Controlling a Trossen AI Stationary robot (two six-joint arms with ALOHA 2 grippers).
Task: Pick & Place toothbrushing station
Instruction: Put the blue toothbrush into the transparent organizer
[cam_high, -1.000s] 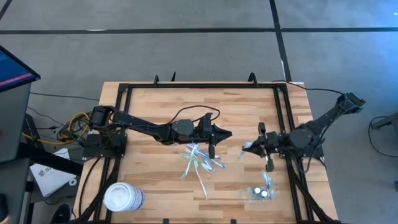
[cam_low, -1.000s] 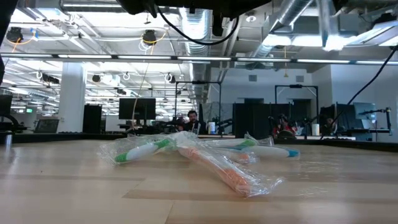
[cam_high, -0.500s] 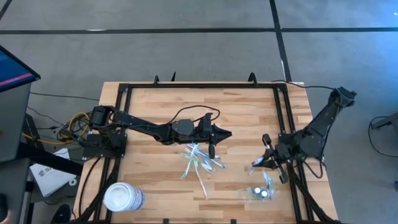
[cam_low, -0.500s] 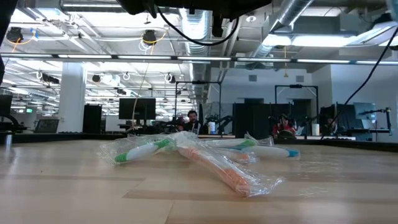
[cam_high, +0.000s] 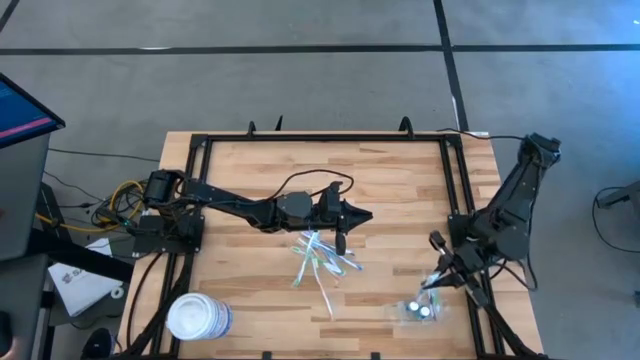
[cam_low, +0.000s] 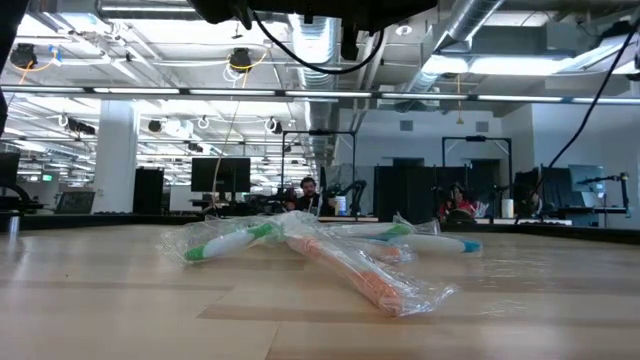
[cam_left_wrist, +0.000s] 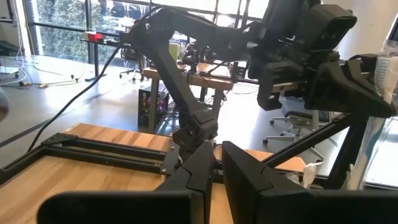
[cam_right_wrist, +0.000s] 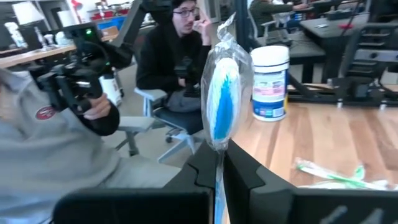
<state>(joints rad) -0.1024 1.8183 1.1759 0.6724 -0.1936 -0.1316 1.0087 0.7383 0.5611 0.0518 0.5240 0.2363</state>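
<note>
While the left gripper (cam_high: 341, 243) waits above the wrapped toothbrushes (cam_high: 322, 262) mid-counter (cam_high: 250, 180), jaws clenched on nothing, we see the right gripper (cam_high: 434, 284) grasping a wrapped blue toothbrush (cam_right_wrist: 220, 109) just over the toothbrushing station (cam_high: 420, 310), which sits near the counter's front right corner.

Wrapped toothbrushes (cam_high: 322, 262) clutter mid-table; far boards (cam_high: 320, 160) lie bare.

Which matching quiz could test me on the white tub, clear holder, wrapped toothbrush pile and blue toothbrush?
1 large white round tub
2 small clear plastic holder
3 pile of plastic-wrapped toothbrushes
4 wrapped blue toothbrush

A middle of the wooden table, by the left gripper
B pinched in the right gripper
C high view's bottom-left corner
D high view's bottom right

Pairs: 1-C, 2-D, 3-A, 4-B
</note>
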